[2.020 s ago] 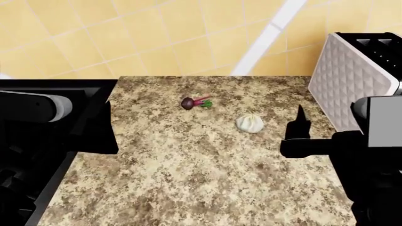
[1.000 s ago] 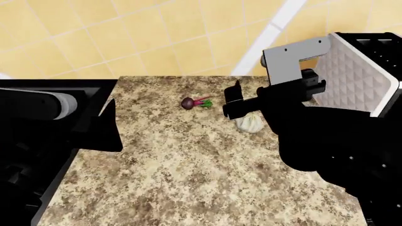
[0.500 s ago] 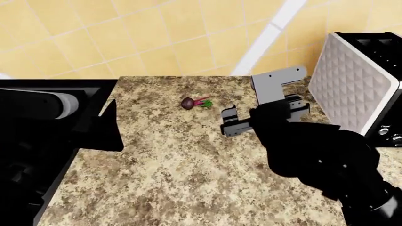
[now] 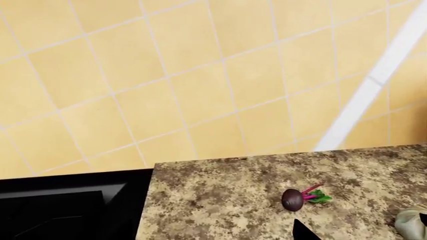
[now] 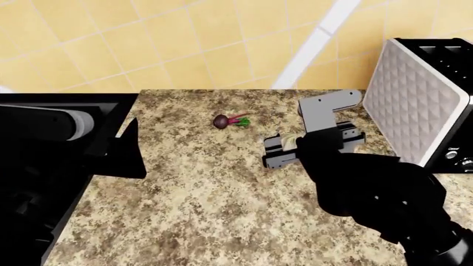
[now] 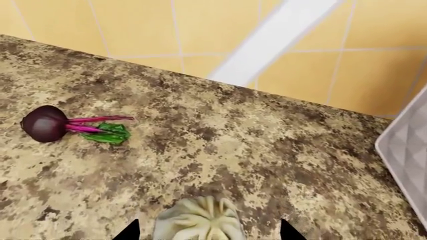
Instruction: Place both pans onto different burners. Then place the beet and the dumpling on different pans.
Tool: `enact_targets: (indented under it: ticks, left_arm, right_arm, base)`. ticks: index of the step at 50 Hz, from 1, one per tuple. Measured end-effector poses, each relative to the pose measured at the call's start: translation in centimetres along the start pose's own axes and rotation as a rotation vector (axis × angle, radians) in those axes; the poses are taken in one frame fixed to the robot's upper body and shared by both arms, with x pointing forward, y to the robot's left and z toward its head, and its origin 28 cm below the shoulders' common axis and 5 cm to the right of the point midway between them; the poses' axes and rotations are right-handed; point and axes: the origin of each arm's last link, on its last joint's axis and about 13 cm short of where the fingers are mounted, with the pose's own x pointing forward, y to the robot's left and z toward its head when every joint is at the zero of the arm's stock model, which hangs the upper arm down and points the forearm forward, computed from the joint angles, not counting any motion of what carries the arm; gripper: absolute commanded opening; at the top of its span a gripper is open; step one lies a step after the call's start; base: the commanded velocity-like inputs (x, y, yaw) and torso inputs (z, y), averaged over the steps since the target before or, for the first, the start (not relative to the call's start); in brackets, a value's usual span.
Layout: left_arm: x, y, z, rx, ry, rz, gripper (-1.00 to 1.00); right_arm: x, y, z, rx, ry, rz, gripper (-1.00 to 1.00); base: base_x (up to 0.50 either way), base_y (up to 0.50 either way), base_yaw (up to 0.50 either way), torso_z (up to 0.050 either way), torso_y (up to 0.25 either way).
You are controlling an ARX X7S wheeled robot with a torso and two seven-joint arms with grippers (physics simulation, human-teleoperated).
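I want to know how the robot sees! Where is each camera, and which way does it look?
Head view: up on the head, looking down at the countertop; both arms show, the right pincer around the dumpling.
Left wrist view: on the left arm, facing the tiled wall; one dark fingertip shows.
Right wrist view: on the right arm, looking at the dumpling between two fingertips.
All three share the beet.

The tabletop [image 5: 207, 194] is speckled brown-and-beige granite, the wall tiles [image 5: 148, 39] yellow with pale grout and one white stripe, the beet [image 6: 44, 123] dark purple with pink stem and green leaf, the dumpling [image 6: 199, 221] off-white, the toaster [image 5: 414, 94] white and quilted
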Motion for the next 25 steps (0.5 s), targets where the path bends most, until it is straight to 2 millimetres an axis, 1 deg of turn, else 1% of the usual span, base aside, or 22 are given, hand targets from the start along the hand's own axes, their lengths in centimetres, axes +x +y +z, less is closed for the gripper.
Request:
enact_targets:
  ticks: [13, 25]
  left_arm:
    - [0.0, 0.0, -0.1, -0.004, 0.002, 0.001, 1.00]
    - [0.1, 0.1, -0.2, -0.009, 0.004, 0.002, 1.00]
  right_arm:
    - [1.1, 0.2, -0.5, 0.012, 0.024, 0.006, 1.00]
    - [1.9, 0.6, -1.7, 0.021, 0.058, 0.019, 1.00]
  base:
    - [0.00, 0.00, 0.00, 0.000, 0.000]
    - [0.00, 0.00, 0.00, 0.000, 0.000]
